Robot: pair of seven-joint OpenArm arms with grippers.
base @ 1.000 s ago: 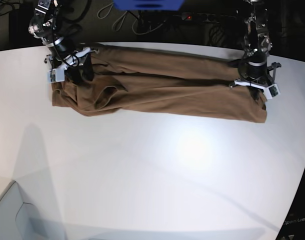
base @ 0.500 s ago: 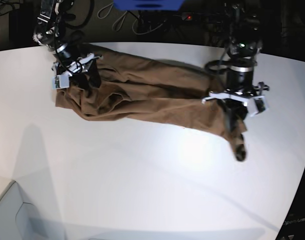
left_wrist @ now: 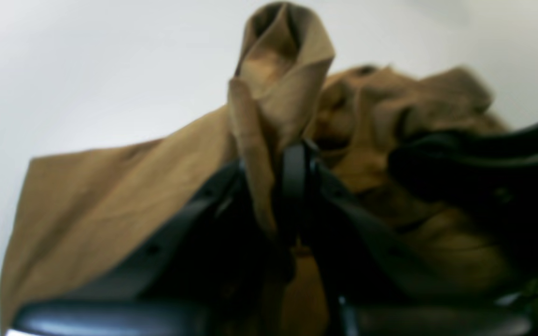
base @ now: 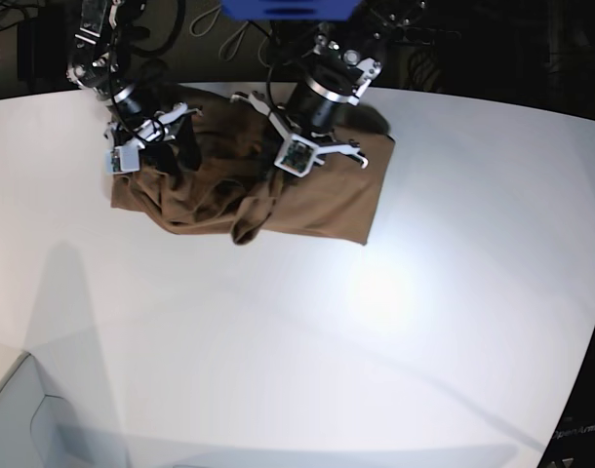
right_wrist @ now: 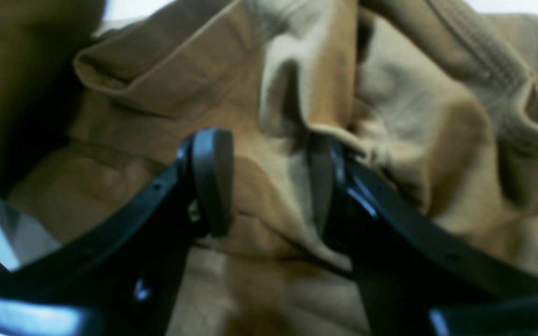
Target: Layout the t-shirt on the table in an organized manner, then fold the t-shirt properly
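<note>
Both grippers busy, fold step underway: left gripper [left_wrist: 278, 186] pinching t-shirt [base: 317, 200] hem; right gripper [right_wrist: 269, 186] fingers spread around collar bunch. Next: lay hem flat on table [base: 376, 341], release.

table [base: 395, 370] bare, t-shirt [base: 317, 200] bunched far-left

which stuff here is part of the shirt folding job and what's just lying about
Part of the job:
- t-shirt
- table
- left gripper, shut on the t-shirt
- right gripper, jaws apart around bunched cloth

Just lying about:
- cables behind the table
- blue box at the far edge
</note>
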